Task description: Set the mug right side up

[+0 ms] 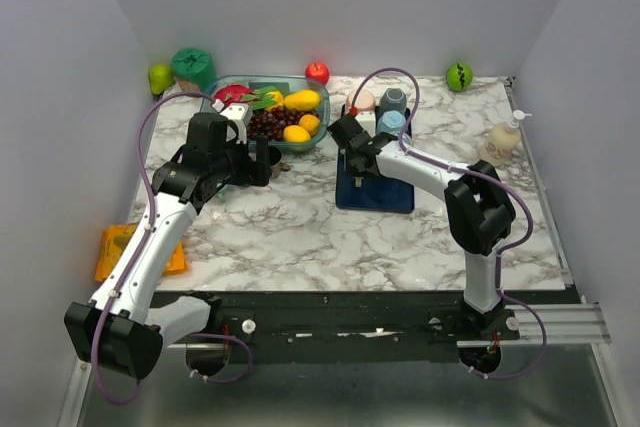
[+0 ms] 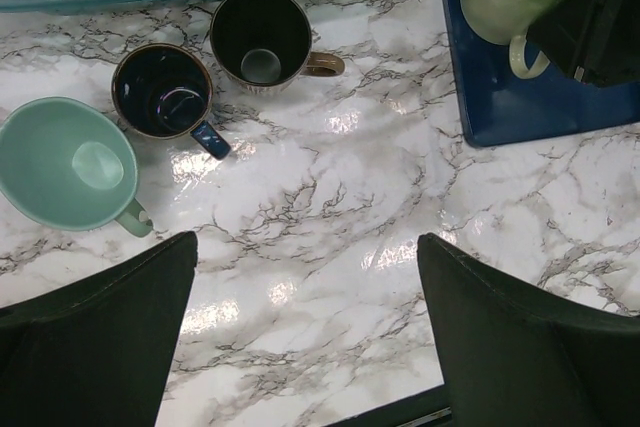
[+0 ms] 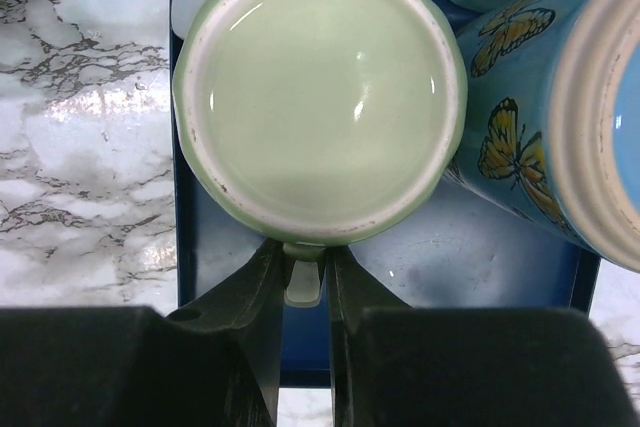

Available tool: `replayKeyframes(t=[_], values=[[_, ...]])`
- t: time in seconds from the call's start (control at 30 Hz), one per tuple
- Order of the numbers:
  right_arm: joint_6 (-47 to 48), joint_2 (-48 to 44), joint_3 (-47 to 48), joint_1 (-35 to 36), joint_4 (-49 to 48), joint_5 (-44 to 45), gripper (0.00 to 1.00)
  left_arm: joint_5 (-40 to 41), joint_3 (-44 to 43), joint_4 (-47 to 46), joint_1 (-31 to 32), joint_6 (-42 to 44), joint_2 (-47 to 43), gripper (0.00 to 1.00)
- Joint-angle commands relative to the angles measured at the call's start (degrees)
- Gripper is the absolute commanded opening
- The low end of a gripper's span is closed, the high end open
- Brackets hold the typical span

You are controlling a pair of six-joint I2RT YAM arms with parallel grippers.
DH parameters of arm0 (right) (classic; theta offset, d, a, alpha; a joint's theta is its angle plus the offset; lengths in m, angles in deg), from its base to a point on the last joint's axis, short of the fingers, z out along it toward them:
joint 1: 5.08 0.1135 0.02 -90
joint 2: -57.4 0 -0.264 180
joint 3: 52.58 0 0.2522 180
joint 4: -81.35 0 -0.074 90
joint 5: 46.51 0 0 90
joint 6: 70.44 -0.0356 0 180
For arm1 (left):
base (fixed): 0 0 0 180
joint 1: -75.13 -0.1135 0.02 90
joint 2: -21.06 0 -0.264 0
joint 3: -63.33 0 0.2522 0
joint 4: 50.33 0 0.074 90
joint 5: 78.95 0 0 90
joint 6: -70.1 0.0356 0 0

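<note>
Pale green mug (image 3: 320,97), 1: upside down, base facing up, on the blue tray (image 3: 450,257), at its left side; handle points towards the arms' side of the table

Right gripper (image 3: 303,265), 1: fingers (image 3: 262,292) drawn narrow, one on each side of the mug's handle and pressed to it

Left gripper (image 2: 305,257), 1: fingers (image 2: 110,337) spread wide, nothing between them, hanging above the bare marble table (image 2: 330,207)

Upright mugs on the marble, left of the tray, 3, in a loose row and none touching:
- mint mug (image 2: 70,162)
- dark blue mug (image 2: 160,92)
- brown mug (image 2: 262,39), just beside the fruit container

Other mugs on the tray, far end, 3 in the top view:
- pink mug (image 1: 361,100)
- grey-blue mug (image 1: 393,99)
- butterfly mug (image 3: 530,127), light blue, base up, touching the pale green mug's side

Fruit container (image 1: 318,127), 1: clear, holds yellow, red and dark fruit

Loose pieces along the far edge, 4:
- red apple (image 1: 317,72)
- green fruit (image 1: 459,76)
- pear (image 1: 160,78)
- green lidded piece (image 1: 192,65)

Soap bottle (image 1: 503,139), 1: right edge of the table

Orange item (image 1: 125,252), 1: left of the table
</note>
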Motion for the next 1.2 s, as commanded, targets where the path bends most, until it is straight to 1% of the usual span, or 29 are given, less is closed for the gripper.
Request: replayKeyframes(t=[0.0,0.17,0.3,0.6,0.77,0.9,1.0,1.03,1.17], values=[[1.8,2.4,1.3,-0.3,-1.9,-1.3,0.0,-0.2,0.3,-0.1,0.0,-0.1,-1.2,0.99],[2.9,0.6,0.5,-0.3,-2.5,-2.3,0.0,-1.0,0.3,-0.1,0.0,-0.2,-1.4,0.99],[3.2,-3.1,-1.0,-0.3,-4.1,-4.7,0.0,-1.6,0.9,-0.6,0.0,-0.5,-1.8,0.99],[0.9,-11.5,-3.5,-0.4,-4.8,-10.5,0.0,-4.4,2.0,-2.1,0.0,-1.8,-2.2,0.99],[-0.9,-16.6,-4.6,-0.3,-5.0,-13.6,0.0,-7.7,3.1,-3.5,0.0,-3.3,-2.9,0.99],[-3.9,-20.6,-5.7,-0.6,-4.8,-19.0,0.0,-11.0,3.7,-4.9,0.0,-5.0,-3.1,0.99],[-8.3,-22.2,-6.8,-1.4,-5.1,-25.1,0.0,-13.2,4.3,-6.2,0.0,-6.2,-3.6,0.99],[-9.4,-23.1,-7.2,-1.7,-5.5,-28.8,0.0,-14.0,4.5,-6.6,0.0,-6.5,-3.8,0.99],[-17.0,-25.8,-10.1,-2.1,-10.6,-36.3,0.0,-18.7,6.3,-9.3,0.0,-9.4,-4.4,0.99]])
